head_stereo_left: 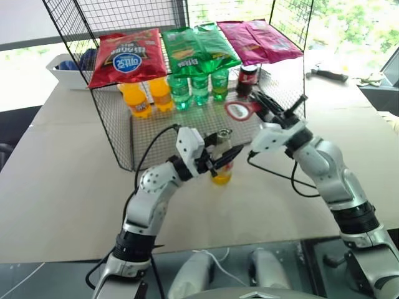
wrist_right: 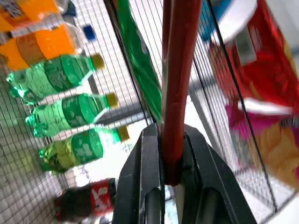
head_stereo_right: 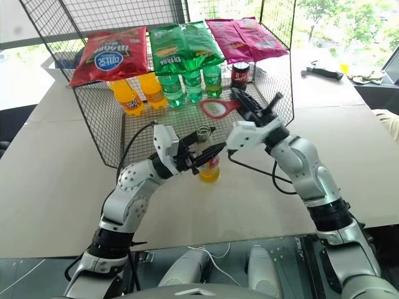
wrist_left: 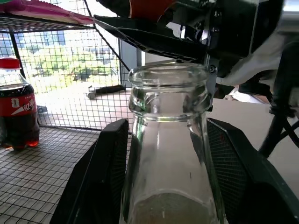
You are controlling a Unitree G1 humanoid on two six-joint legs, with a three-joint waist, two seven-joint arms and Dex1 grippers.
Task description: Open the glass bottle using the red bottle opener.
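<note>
Table [head_stereo_left: 68, 187]: a pale flat surface, on which a black wire rack [head_stereo_left: 112, 134] is stood.
Rack top: three snack bags are laid side by side, a red bag [head_stereo_left: 128, 57] at the left, a green bag [head_stereo_left: 198, 47] in the middle, a magenta bag [head_stereo_left: 257, 40] at the right.
Rack floor: two orange soda bottles [head_stereo_left: 144, 96] are stood at the left, three green bottles [head_stereo_left: 199, 87] beside them, a dark cola bottle [head_stereo_left: 247, 80] at the right end.
Left gripper [head_stereo_left: 219, 161]: placed just in front of the rack; its two black fingers [wrist_left: 105, 172] are open round the upper part of the glass bottle, one at each side.
Glass bottle [head_stereo_left: 222, 163]: stood upright on the table, yellow liquid seen in its lower part; in the left wrist view the mouth is seen bare, with no cap on it.
Right gripper [head_stereo_left: 265, 106]: held above and to the right of the bottle, apart from it; its fingers are pinched tight on the handle of the red bottle opener.
Red bottle opener [head_stereo_left: 239, 110]: carried in the air, its oval ring head pointed toward the left, above the bottle's mouth and clear of it.
</note>
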